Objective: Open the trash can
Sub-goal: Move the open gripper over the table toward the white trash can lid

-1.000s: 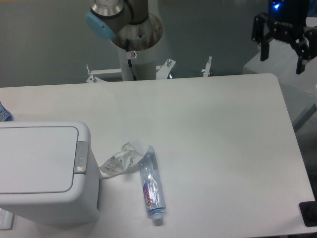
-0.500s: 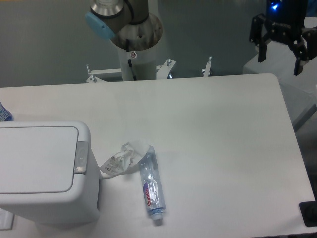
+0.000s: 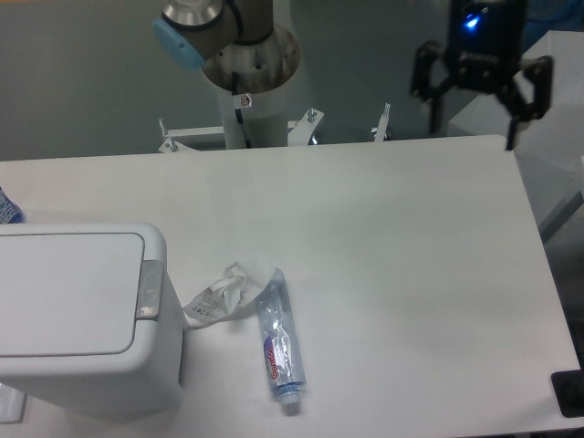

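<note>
White tabletop [image 3: 383,237] fills most of my view, with a grey wall behind it and the arm's pedestal [image 3: 248,87] rising at the far edge. Compared with a second ago, my gripper [image 3: 474,128] has slid leftward along the far right corner: it was hanging past the table's right end, and it now sits above the far edge, slightly lower in the frame. Its two dark fingers [image 3: 432,96] are spread wide apart and nothing is between them. A blue light glows on the body above them. The blue-capped elbow joint [image 3: 175,41] at top left has barely shifted.

Nothing on the table has moved. The trash can [image 3: 82,319] stands at the near left corner, well apart from the gripper, diagonally across the surface. It is a large white plastic bin with rounded corners; its flat lid lies closed and flush, and the small grey push-button strip [image 3: 149,290] runs along the lid's right edge. Just beside that side of the bin lies a crumpled clear plastic wrapper [image 3: 219,297], and touching the wrapper is a clear plastic bottle [image 3: 276,342] on its side, red label up, cap pointing toward me. A bit of blue packaging [image 3: 7,208] peeks in at the left border.
</note>
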### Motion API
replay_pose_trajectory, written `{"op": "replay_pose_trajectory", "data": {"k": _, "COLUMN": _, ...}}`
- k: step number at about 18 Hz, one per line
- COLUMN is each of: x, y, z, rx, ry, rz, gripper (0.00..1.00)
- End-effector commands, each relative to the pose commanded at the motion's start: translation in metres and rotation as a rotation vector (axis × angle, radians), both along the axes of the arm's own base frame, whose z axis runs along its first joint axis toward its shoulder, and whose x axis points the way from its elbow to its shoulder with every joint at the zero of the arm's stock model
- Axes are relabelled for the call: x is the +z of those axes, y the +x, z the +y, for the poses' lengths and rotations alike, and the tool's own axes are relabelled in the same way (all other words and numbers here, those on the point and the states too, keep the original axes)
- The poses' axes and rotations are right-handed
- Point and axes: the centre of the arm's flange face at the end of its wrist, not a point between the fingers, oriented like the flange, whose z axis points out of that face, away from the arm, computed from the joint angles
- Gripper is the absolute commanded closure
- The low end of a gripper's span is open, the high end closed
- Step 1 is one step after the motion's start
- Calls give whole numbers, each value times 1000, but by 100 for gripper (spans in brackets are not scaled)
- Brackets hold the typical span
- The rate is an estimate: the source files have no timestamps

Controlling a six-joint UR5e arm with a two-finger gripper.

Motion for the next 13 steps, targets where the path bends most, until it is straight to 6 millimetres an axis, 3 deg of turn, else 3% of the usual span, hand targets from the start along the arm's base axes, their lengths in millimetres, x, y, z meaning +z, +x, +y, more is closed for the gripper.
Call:
{"op": "replay_pose_trajectory", "data": {"k": 3, "x": -11, "y": 28, "z": 42, "rx": 124, "ry": 88, "rz": -59, "gripper": 0}}
{"op": "replay_pose_trajectory", "data": {"k": 8, "x": -24, "y": 62, "z": 76, "rx": 247, "ry": 159, "rz": -151, "gripper": 0}}
{"op": "replay_pose_trajectory", "data": {"k": 13, "x": -56, "y": 98, "z": 117, "rx": 323, "ry": 158, "rz": -275, "gripper": 0}}
